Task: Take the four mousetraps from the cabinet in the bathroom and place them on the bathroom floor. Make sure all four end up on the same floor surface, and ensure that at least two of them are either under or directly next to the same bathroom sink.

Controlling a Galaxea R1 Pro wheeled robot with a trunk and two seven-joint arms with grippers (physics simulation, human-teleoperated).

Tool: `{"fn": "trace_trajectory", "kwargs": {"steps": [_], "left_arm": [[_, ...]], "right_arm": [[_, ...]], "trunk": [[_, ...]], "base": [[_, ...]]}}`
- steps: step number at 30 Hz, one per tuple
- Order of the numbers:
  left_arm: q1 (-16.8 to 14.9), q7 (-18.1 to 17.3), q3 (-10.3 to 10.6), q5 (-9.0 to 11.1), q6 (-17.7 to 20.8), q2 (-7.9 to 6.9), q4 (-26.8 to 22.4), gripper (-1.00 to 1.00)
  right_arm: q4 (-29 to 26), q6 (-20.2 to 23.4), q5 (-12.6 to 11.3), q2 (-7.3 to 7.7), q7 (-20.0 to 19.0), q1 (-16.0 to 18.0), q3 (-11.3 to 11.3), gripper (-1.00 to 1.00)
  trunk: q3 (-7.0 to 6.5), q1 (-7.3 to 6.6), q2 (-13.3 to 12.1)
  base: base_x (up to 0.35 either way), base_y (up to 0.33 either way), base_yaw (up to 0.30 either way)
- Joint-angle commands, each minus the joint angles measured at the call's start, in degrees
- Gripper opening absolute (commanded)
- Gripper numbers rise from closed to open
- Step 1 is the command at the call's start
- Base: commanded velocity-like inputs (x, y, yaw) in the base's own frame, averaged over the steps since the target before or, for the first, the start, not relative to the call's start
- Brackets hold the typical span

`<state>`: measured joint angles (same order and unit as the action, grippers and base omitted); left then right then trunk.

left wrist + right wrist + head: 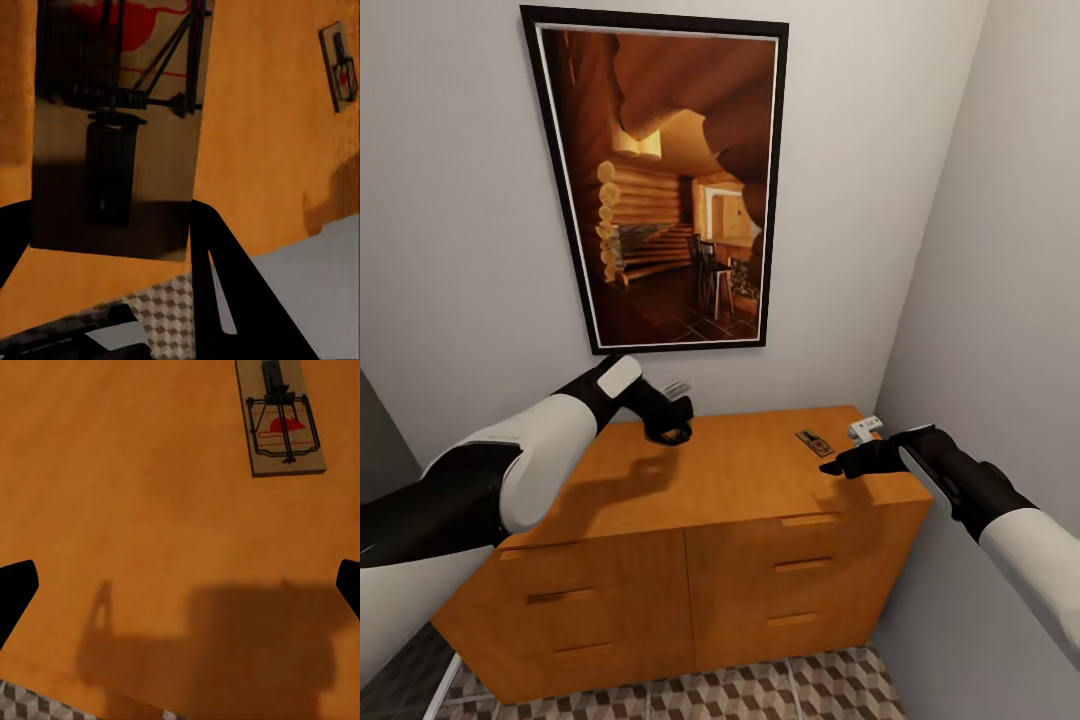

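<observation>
Cabinet (740, 480) occupies the frame's lower center beneath a framed picture (660, 180). Left gripper (672, 418), jaws clamped on a mousetrap (120, 127), hovers over its top left. Right gripper (840, 466), jaws spread and empty, hovers beside a second mousetrap (814, 441) lying at center right.

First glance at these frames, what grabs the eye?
The big framed log-cabin picture on the wall above the orange-brown cabinet. Next, the left end effector over the cabinet's back left, with a mousetrap close up between its fingers. One more trap lies by the right end effector: a dark mousetrap.
</observation>
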<state>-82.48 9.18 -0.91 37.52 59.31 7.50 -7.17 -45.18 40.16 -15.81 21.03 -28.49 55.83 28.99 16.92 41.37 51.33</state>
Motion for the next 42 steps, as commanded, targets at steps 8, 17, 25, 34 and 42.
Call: {"fn": "trace_trajectory", "kwargs": {"steps": [8,17,25,34,42], "left_arm": [[0.0,-3.2,0.0,0.2,0.3,-0.02,0.0,-1.00],[0.1,-8.5,0.0,0.2,0.3,-0.10,-0.1,-1.00],[0.1,-13.4,0.0,0.1,0.2,-0.06,-0.2,-1.00],[0.1,-13.9,0.0,0.2,0.2,-0.01,-0.3,-1.00],[0.1,-14.1,0.0,0.2,0.2,0.08,-0.5,-1.00]], "right_arm": [[0.0,0.0,-0.2,0.06,0.0,0.1,0.2,1.00],[0.0,-0.1,-0.2,0.06,0.0,0.1,0.2,1.00],[0.0,-2.0,-0.1,0.06,0.0,0.1,0.2,1.00],[0.0,-2.5,-0.1,0.06,-0.1,0.1,0.3,1.00],[1.2,-2.5,-0.2,0.06,-0.1,0.1,0.1,1.00]], "trunk": [[0.08,0.01,0.1],[0.08,0.01,0.1],[0.08,0.01,0.1],[0.08,0.01,0.1],[0.08,0.01,0.1]], "base": [[0.000,0.000,0.000],[0.000,0.000,0.000],[0.017,0.000,0.000],[0.172,0.000,0.000],[0.123,0.000,0.000]]}}
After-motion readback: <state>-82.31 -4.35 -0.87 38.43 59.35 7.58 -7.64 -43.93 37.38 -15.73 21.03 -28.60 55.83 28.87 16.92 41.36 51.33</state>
